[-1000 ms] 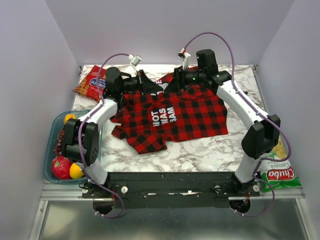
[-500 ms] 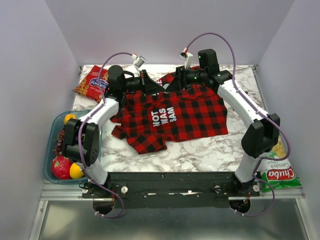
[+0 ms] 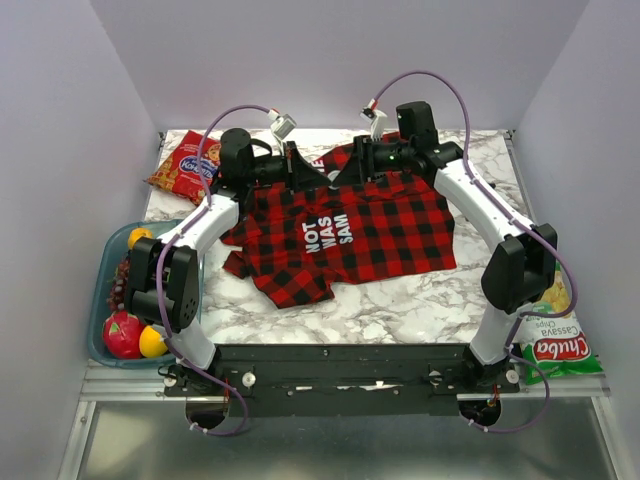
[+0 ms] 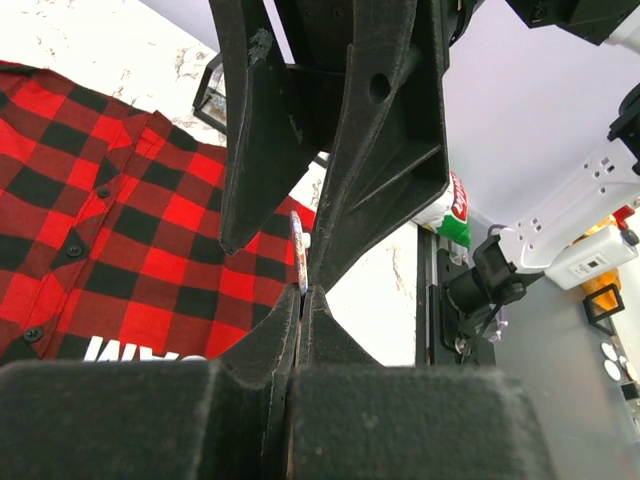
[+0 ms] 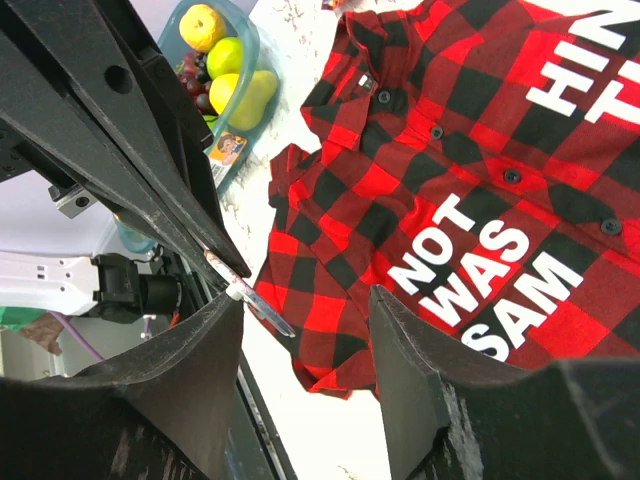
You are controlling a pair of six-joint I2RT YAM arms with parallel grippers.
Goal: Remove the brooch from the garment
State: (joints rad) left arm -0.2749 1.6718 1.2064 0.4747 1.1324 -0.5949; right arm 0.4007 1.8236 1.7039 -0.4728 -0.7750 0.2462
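Observation:
The garment (image 3: 380, 230), a red-and-black checked shirt with white lettering, lies spread on the marble table; it also fills the left wrist view (image 4: 120, 230) and the right wrist view (image 5: 450, 150). My left gripper (image 3: 303, 165) hovers over the middle of the shirt and is shut on the brooch (image 4: 297, 235), a thin silvery disc seen edge-on past the fingertips (image 4: 302, 292). The brooch (image 5: 250, 297) is held clear above the cloth. My right gripper (image 3: 345, 167) faces the left one. It is open (image 5: 305, 297), and its fingers (image 4: 390, 150) stand on either side of the brooch without touching it.
A red snack packet (image 3: 185, 165) lies at the back left. A clear tub (image 3: 97, 300) holding fruit sits at the left table edge. A green chips packet (image 3: 555, 345) lies at the front right, beside the right arm's base. Purple walls close in three sides.
My left gripper has hardly moved, still shut on the brooch. The right arm has hardly moved.

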